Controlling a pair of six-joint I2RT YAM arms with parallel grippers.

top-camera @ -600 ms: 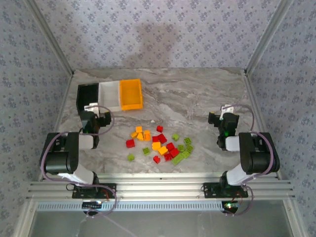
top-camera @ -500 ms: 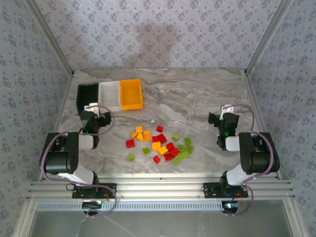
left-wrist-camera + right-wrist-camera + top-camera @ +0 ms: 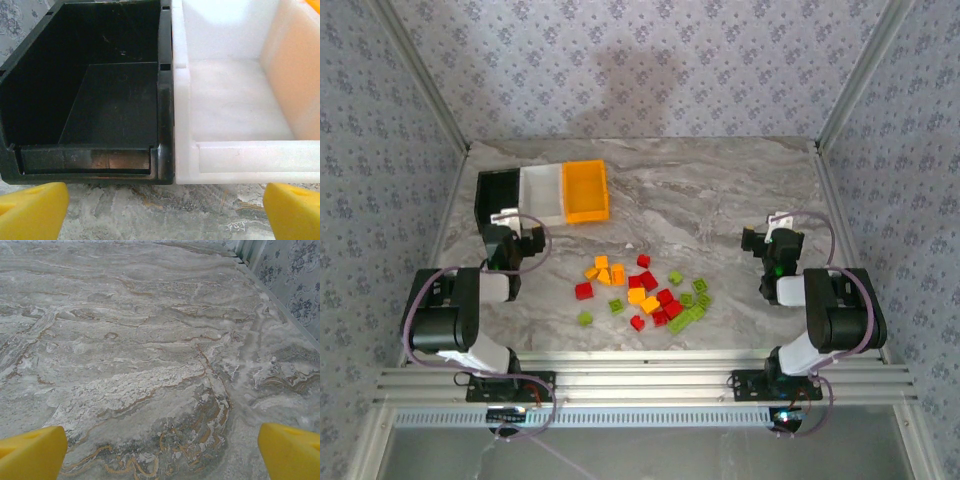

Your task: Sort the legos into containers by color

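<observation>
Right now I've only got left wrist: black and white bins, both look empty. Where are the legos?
Observer: All loose on the table. The legos lie in one mixed cluster between the two arms, on the near side of the bins.
Operator: Third bin?
Observer: The orange bin sits against the right side of the white bin. From above it looks empty too.
Operator: Right arm?
Observer: The right gripper hangs over bare marble to the right of the cluster, jaws wide open, nothing between them.
</observation>
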